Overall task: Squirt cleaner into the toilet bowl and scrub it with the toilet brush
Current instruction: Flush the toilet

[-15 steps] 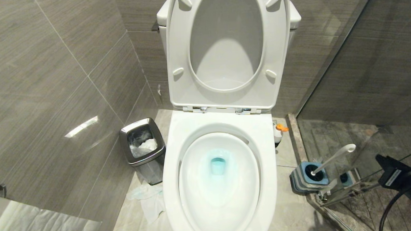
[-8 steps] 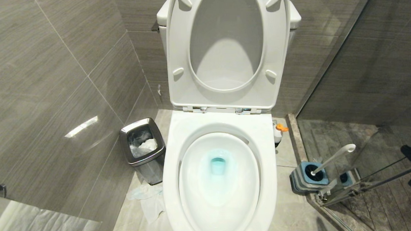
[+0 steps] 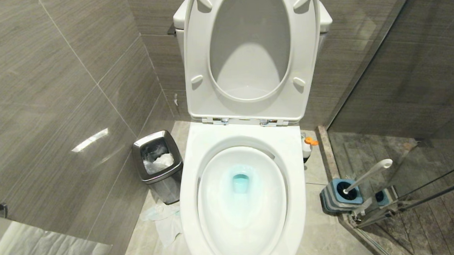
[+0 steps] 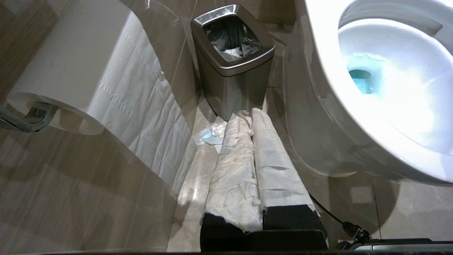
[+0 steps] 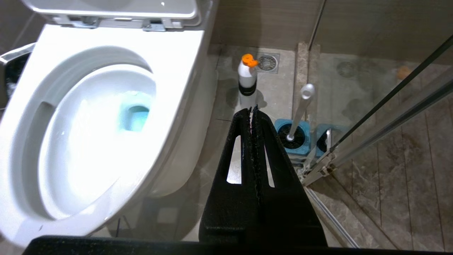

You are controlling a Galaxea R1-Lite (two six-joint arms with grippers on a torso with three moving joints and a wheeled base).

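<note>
The toilet bowl (image 3: 197,143) fills the middle of the head view, seat and lid raised, with teal-blue liquid in its basin (image 3: 241,181). The cleaner (image 3: 307,145), white with an orange cap, stands on the floor by the bowl's right side, and the same cleaner (image 5: 247,79) shows in the right wrist view. The toilet brush (image 3: 368,172) leans in its blue-and-grey holder (image 3: 335,195). My right gripper (image 5: 252,108) is shut and empty, back from the cleaner and the toilet brush (image 5: 301,106). My left gripper (image 4: 246,112), fingers wrapped in white, is shut low beside the bowl (image 4: 318,53).
A steel bin (image 3: 158,164) with a black liner stands left of the toilet, crumpled tissue (image 3: 162,216) on the floor before it. A paper roll (image 4: 70,71) hangs on the left wall. A glass shower screen with a metal frame (image 3: 403,200) closes off the right.
The right arm has drawn back out of the head view at the lower right edge. The brush, the cleaner and the bowl have not moved.
</note>
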